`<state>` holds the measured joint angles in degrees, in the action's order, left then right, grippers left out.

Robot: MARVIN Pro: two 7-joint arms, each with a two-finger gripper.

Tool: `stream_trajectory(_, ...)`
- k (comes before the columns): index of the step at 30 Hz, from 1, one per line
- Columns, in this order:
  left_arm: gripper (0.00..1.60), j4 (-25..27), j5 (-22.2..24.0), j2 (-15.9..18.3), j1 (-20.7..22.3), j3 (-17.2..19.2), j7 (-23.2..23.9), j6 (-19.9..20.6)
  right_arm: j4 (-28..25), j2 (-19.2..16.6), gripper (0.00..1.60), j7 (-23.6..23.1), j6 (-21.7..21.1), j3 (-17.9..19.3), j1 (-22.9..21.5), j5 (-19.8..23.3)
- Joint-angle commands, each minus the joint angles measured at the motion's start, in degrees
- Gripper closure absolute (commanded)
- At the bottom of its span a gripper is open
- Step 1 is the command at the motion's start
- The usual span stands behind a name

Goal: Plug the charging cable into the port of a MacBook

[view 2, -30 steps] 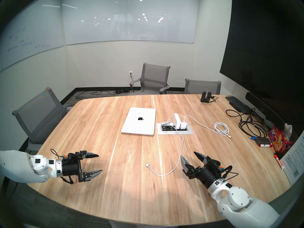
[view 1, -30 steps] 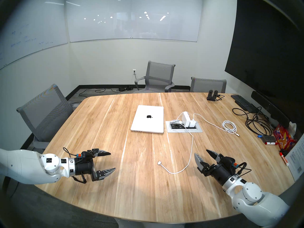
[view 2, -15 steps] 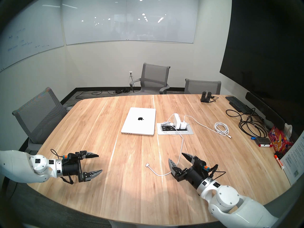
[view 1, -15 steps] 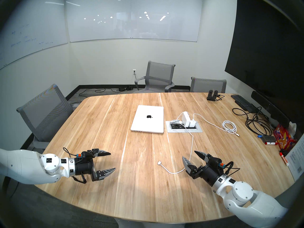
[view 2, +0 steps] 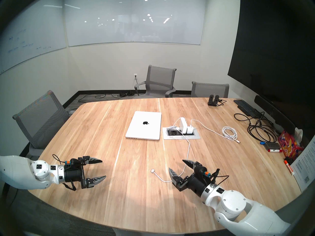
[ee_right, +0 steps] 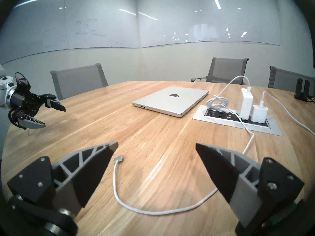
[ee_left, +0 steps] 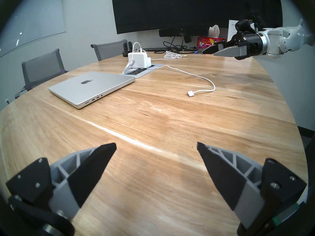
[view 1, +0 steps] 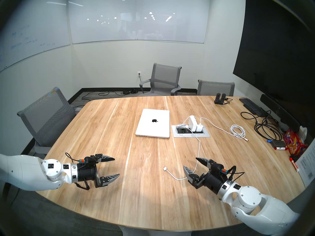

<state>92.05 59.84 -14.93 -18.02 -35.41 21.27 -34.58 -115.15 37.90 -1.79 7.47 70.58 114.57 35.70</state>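
Note:
The closed silver MacBook [view 1: 153,128] [view 2: 144,130] [ee_left: 88,87] [ee_right: 172,101] lies mid-table, its ports on the near edge. The white charging cable [view 1: 199,145] runs from the larger power brick [view 1: 192,123] toward me. It loops and ends in a flat connector [view 1: 165,168] [view 2: 152,170] [ee_left: 190,94] [ee_right: 118,158] lying free on the wood. My right gripper [view 1: 190,162] [view 2: 176,164] [ee_right: 156,143] [ee_left: 208,53] hovers open over the loop, the connector just left of it. My left gripper [view 1: 116,166] [view 2: 103,168] [ee_left: 156,143] [ee_right: 55,118] is open and empty at the near left.
A recessed outlet box [view 1: 206,134] holding two white adapters sits right of the laptop. A coiled white cable [view 1: 237,131], black cables [view 1: 267,130], a keyboard [view 1: 250,105], markers and a tissue box crowd the right edge. Grey chairs [view 1: 46,114] ring the table.
My right gripper has moved left across the table to above the charging cable's loop, staying open. The left arm, cable and laptop have not moved.

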Motion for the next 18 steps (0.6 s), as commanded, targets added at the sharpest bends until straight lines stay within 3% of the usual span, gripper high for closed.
stream_trajectory(1, 0.00, 0.0, 0.0, 0.0, 0.4, 0.4, 0.0, -0.1, -3.0, -1.2, 0.00, -0.3, -2.4, -0.6, -0.7, -1.1)
stream_trajectory(18, 0.00, 0.0, 0.0, 0.0, 0.4, 0.4, 0.0, -0.1, -2.9, -1.2, 0.00, -2.6, -7.9, -2.3, -3.8, -2.9)
